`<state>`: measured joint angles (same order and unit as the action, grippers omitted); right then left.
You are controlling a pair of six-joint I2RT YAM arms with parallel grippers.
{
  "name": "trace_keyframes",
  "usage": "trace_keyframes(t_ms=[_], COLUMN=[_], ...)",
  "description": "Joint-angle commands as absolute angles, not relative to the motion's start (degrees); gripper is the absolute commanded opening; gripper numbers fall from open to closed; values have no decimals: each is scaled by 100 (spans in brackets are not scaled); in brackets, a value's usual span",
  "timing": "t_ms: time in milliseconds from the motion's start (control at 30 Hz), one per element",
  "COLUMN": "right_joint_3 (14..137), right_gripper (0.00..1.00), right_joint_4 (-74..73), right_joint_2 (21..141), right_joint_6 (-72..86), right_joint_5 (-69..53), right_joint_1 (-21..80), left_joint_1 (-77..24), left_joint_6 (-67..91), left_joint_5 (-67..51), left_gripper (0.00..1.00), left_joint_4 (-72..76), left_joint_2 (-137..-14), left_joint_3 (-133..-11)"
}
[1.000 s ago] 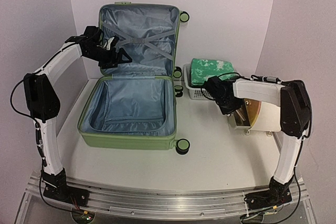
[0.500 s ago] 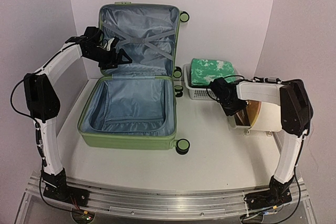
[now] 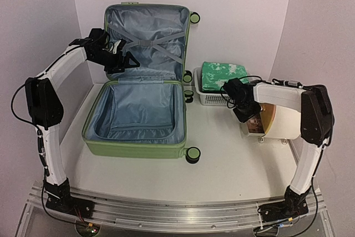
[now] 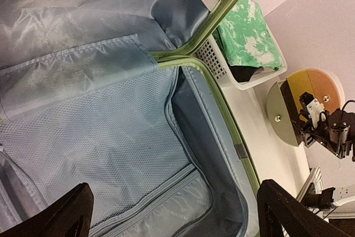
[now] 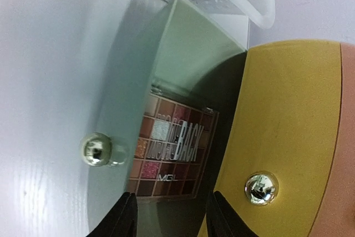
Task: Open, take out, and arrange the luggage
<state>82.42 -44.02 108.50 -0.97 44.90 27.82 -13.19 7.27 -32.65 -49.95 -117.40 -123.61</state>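
Currently the luggage [image 3: 138, 112] lies near the left of the table [image 3: 222, 165], fully open: its base is flat on the surface and its lid stands upright against the back wall. Treat the opening step as complete.

Check the interior. The base shows only grey-blue lining and a mesh pocket, and the lid shows only its crossed straps [image 3: 145, 41]. No loose item is visible in either half, so the take-out step is probably complete or nearly so. You cannot confirm what the pockets hold.

Note the left gripper [image 3: 125, 62]. It hovers at the left side of the lid with its fingers spread wide and nothing between them.

Note the right gripper [image 5: 172, 217]. It sits at the cream cylinder [image 3: 283, 123] on the right, well apart from the luggage. Its fingertips are parted and hold nothing. Directly ahead of it, an eyeshadow palette [image 5: 172, 151] lies inside the cylinder's opened compartment.

Between the luggage and the cylinder stands the white basket [image 3: 208, 99], which holds a folded green-and-white cloth [image 3: 223, 76].

Judge the arranging step as under way: the cloth and palette each occupy a container. Confirm that the palette is seated and that the compartment can close
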Motion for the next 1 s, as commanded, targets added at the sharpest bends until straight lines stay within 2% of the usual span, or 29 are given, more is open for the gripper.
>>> trace_keyframes(t_ms=[0,133,267,400,733,967], right_joint_3=[8718,8755,8860,9064,8748,8126], right_gripper=[39,42,48,49,40,33], right_joint_4=[-4366,-4254,-4217,-4170,-3876,-3844], right_joint_2=[10673,11354,12030,12530,12577,12025], right_joint_6=[-437,-1209,-1870,-2377,-2602,-2524], right_joint_5=[3666,4141,5001,5682,6078,6124], right_joint_1=[3239,3662,3582,3373,2937,2709], left_joint_1=[-1324,-1324,-1324,-1327,-1321,-1321], left_joint_6=[696,693,662,675,650,625], left_joint_5=[-3383,-3407,-3399,-3427,-3428,-3402], left_gripper=[99,100,100,100,100,100], left_joint_4=[-4853,-4844,-4853,-4845,-4837,-4840], left_joint_2=[-11723,-11709,-11656,-11632,-11574,-11586], left_joint_3=[-12456,-12445,-12354,-12316,-12278,-12300])
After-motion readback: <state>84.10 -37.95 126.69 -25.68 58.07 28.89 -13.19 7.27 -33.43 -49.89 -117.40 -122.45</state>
